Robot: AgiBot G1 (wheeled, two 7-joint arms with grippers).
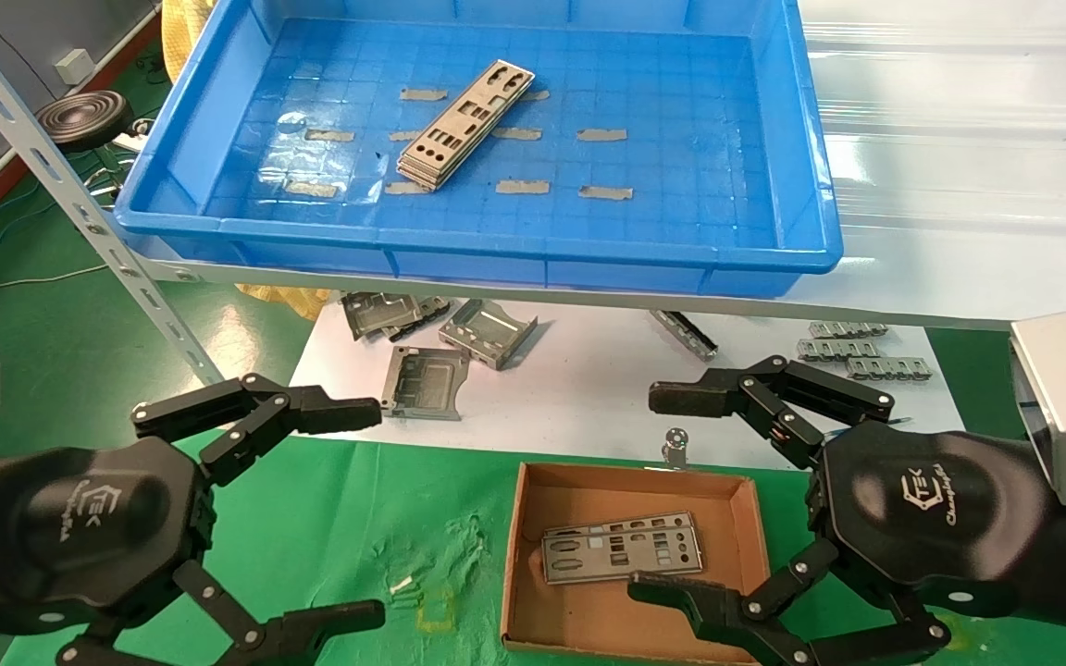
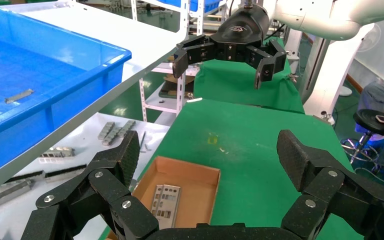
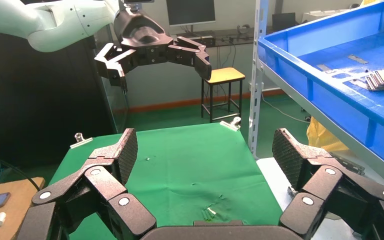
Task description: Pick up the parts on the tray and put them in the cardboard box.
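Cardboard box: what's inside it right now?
Two overlapping parts lie flat on the floor of the cardboard box. The open right gripper covers the box's near right corner, so that spot can't be checked.

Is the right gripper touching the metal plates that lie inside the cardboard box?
Apart. In the left wrist view the right gripper hangs open, beyond the cardboard box, and its plates lie alone on the floor.

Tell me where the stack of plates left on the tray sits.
In the head view, the stack of plates lies diagonally on the blue tray floor, left of centre among grey tape strips.
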